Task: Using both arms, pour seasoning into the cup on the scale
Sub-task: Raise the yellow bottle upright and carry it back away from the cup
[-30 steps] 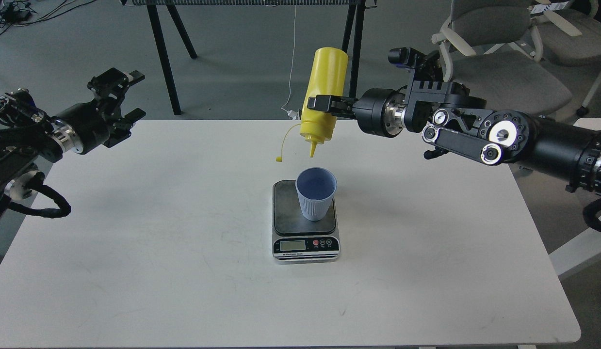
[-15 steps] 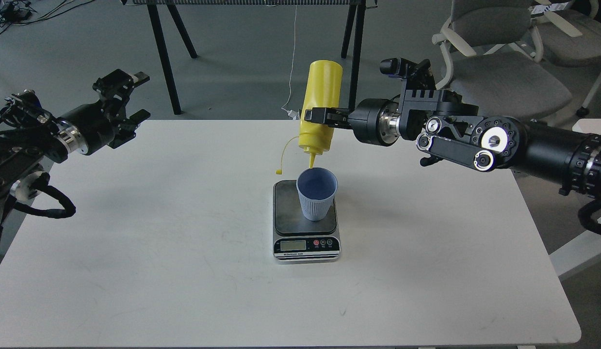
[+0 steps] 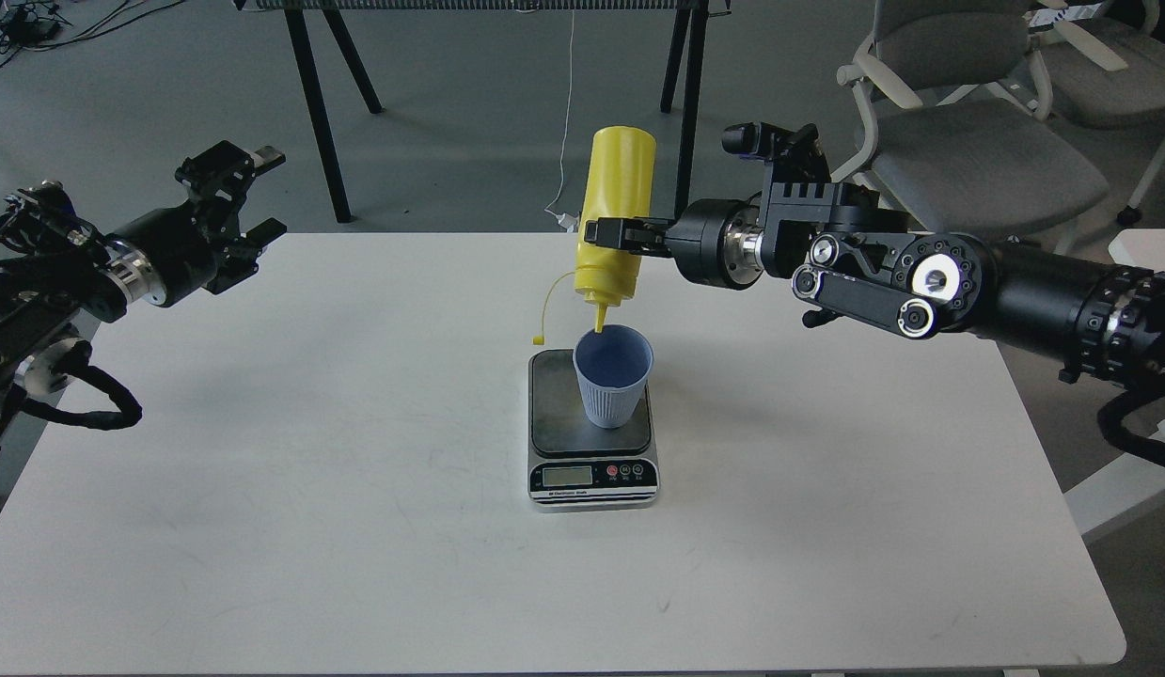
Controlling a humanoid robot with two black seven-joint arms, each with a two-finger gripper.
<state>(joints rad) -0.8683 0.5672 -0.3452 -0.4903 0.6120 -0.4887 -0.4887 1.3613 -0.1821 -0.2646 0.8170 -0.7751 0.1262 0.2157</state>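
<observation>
The yellow seasoning bottle [image 3: 615,212] is upside down, its cone nozzle pointing down at the far rim of the light-blue ribbed cup [image 3: 613,376]. Its cap strap hangs to the left. My right gripper [image 3: 612,232] is shut on the bottle's lower body, coming in from the right. The cup stands upright on the dark platform of the scale [image 3: 592,470] in the middle of the white table [image 3: 309,470]. My left gripper [image 3: 253,193] is open and empty over the table's far left corner, well apart from the cup.
Black stand legs [image 3: 319,103] rise behind the table. Grey office chairs [image 3: 977,141] stand at the back right. A white surface [image 3: 1137,249] adjoins the table's right side.
My right gripper has lowered the upturned bottle and shifted it left, so the nozzle now meets the cup's rim. My left gripper has barely moved.
</observation>
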